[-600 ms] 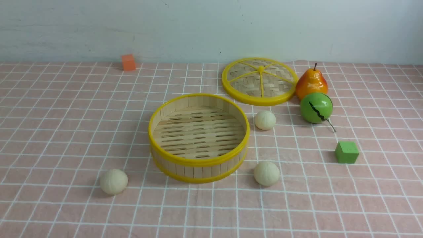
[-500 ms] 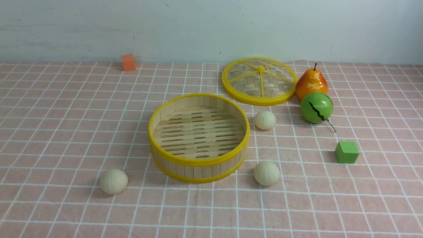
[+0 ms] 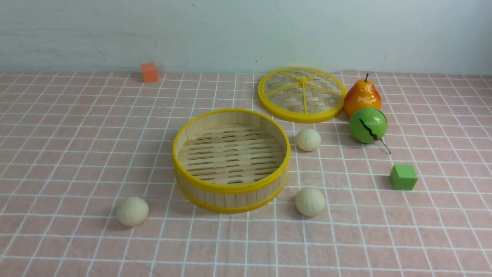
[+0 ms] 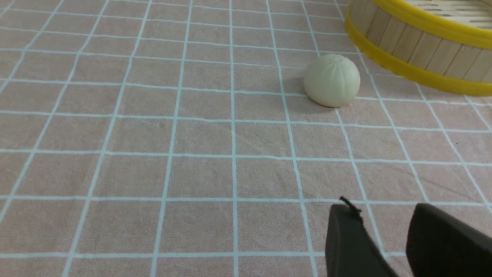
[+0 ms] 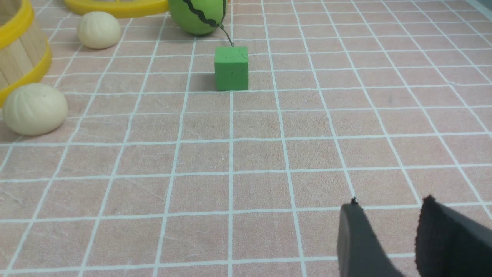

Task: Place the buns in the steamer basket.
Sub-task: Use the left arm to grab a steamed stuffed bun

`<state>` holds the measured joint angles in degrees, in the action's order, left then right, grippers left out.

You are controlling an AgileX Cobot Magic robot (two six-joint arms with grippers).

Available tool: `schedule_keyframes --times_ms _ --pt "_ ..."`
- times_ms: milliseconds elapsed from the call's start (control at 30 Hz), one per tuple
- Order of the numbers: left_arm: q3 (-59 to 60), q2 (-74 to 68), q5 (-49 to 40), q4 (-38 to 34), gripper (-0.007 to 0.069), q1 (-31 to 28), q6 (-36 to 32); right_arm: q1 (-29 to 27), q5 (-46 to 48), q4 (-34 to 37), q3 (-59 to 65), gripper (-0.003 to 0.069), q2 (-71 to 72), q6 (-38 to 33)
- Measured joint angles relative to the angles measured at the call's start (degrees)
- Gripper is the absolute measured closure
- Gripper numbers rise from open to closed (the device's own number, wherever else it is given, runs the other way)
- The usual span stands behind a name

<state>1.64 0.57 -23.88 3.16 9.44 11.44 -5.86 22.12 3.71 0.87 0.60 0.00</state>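
Left fingers (image 4: 348, 242) and right fingers (image 5: 355, 242) gape empty; straddle each bun (image 4: 332, 80) squarely, then lift clear over the basket (image 3: 230, 188) rim.

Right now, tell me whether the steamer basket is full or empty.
Empty. The steamer basket shows only its bare slat floor; all three buns sit outside it.

Staged tabletop: checked cloth (image 3: 77, 154), bare wall (image 3: 230, 30)
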Motion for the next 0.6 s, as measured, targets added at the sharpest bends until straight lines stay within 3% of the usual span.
schedule_keyframes --times_ms 600 --pt "0.0 0.0 4.0 -0.2 0.0389 0.0 0.2 0.0 0.0 0.0 0.0 0.0420 0.0 0.0"
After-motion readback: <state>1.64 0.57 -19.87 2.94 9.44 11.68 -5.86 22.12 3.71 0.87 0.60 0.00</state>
